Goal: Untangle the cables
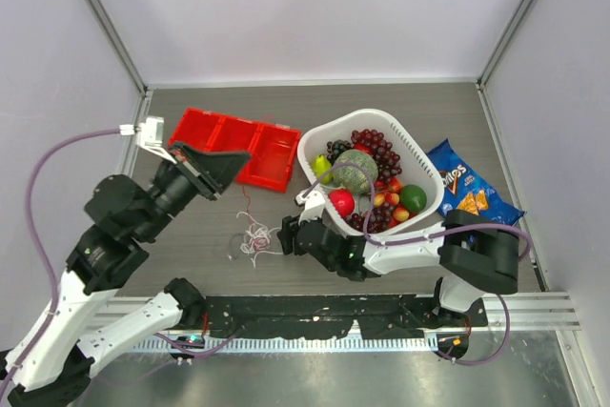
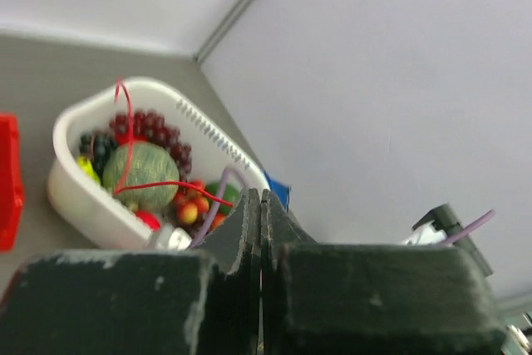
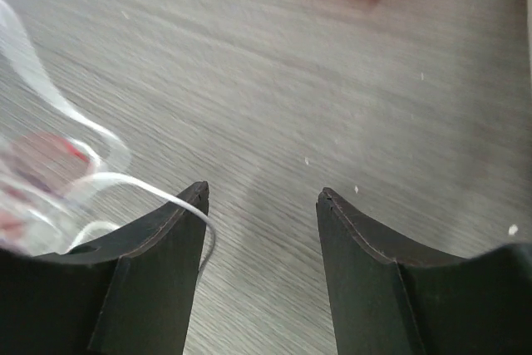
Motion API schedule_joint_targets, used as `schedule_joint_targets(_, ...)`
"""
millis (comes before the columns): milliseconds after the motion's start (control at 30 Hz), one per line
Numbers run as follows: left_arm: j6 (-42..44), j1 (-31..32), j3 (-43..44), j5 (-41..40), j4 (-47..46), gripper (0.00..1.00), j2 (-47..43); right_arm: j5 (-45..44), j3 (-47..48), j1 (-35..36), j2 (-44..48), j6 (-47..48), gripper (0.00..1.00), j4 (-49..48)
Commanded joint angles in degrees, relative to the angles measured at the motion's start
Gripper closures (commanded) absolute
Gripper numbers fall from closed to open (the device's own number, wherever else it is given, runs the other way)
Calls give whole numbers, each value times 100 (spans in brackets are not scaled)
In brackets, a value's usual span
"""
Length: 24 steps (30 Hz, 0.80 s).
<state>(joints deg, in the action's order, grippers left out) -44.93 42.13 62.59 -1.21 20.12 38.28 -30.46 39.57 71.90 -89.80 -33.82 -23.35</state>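
- Cables [image 1: 253, 237]: small loose tangle of white, red and greyish strands on the counter [image 1: 381, 102], at about seven o'clock from the fruit basket [image 1: 412, 145] and six o'clock from the red tray [image 1: 229, 131]
- Left pincer [image 1: 233, 161]: raised above the counter at eleven o'clock from the tangle, jaws pressed fully together; a red cord [image 2: 166, 183] runs from its tip and appears pinched there
- Right pincer [image 3: 262, 195]: low over the counter at three o'clock from the tangle, jaws partly apart and holding nothing; a white strand [image 3: 41, 89] crosses the tip of one finger [image 3: 187, 205]
- Step in hand, as judged: securing a second strand to pull against the red one
- Recommendation: centre a single white strand between the jaws before closing, then draw towards three o'clock, slowly
- Risk: catching several strands would tighten the knot
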Motion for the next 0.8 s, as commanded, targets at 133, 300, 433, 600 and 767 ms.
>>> schedule_joint_targets(133,880,-3,1299,-371,194,100,311,57,235,35,-714,-133,40,445)
schedule_joint_targets(300,863,-3,1379,-450,212,100,425,277,341,26,-391,130,36,683)
schedule_joint_targets(433,758,6,1133,-669,212,100,373,312,349,17,434,498,30,1122)
schedule_joint_targets(600,354,-3,1019,-1266,422,100,373,611,463,35,1341,1052,25,1710)
schedule_joint_targets(767,178,-3,1010,-1417,528,100,391,1767,543,35,2115,1922,21,1327)
